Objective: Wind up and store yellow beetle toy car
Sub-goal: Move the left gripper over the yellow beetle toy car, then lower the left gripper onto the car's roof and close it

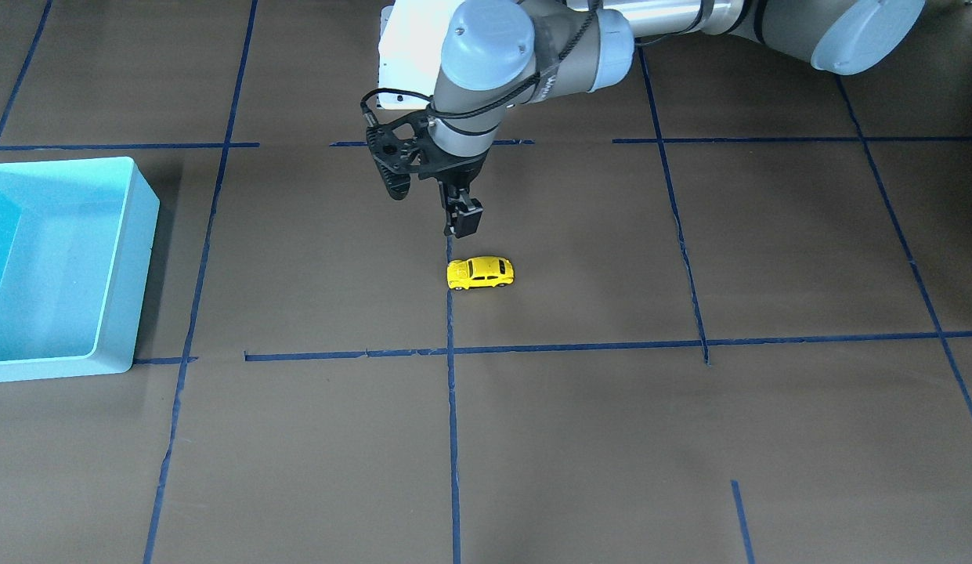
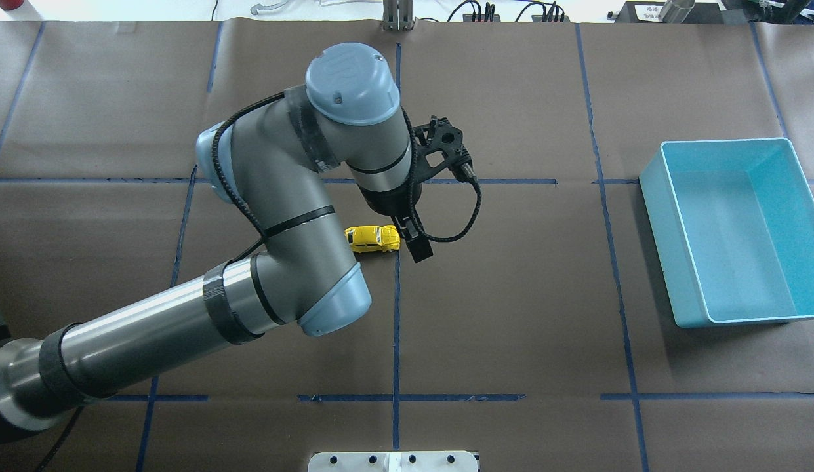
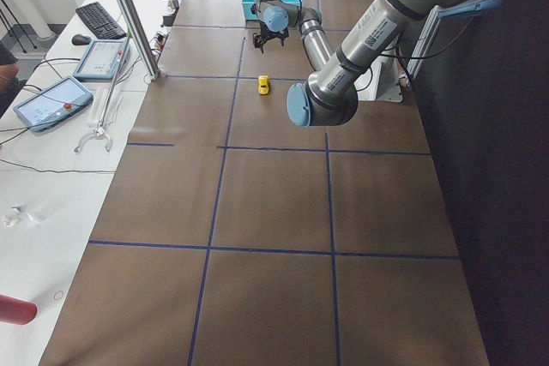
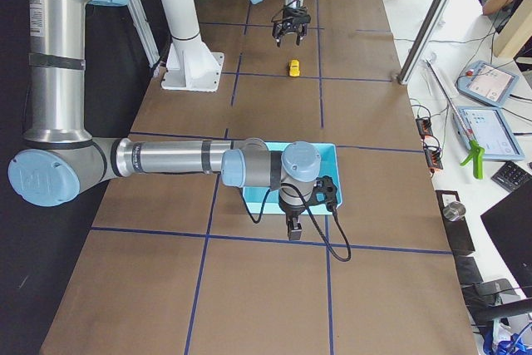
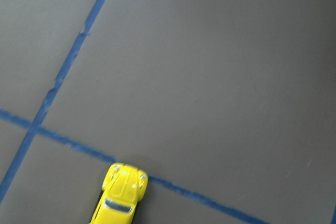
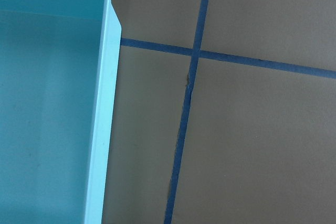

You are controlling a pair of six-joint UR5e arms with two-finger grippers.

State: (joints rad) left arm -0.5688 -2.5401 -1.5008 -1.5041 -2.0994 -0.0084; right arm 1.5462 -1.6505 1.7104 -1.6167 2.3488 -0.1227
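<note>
While the yellow beetle toy car [image 1: 480, 272] stands on its wheels on the table [image 1: 611, 439], near the middle of the front-facing view with its left end over a blue tape line [image 1: 453, 407], you should count the storing as not yet done.

Nothing holds the car. The left gripper [image 1: 463, 223] hangs just above it in that frame, apart from it. In the overhead view its dark tip lies just off the car's right end, with no contact that you could swear to. Its jaws are apart, though only one dark column shows, edge-on. The left wrist camera gives you the car's nose at its bottom edge and no fingers at all.

The light blue bin [image 1: 137, 235] sits at the left edge of the front-facing view, well apart from the car, and the car is not in it. The right gripper [image 4: 293, 230] shows only in the right side view, lower centre, beside the bin's near wall. You cannot tell its state, even from there.

Whether the spring is wound cannot be read from any frame. My judgement is that you are at or near the start. The car has yet to be gripped, perhaps pulled backward along the paper, then carried across and let go inside the bin.
</note>
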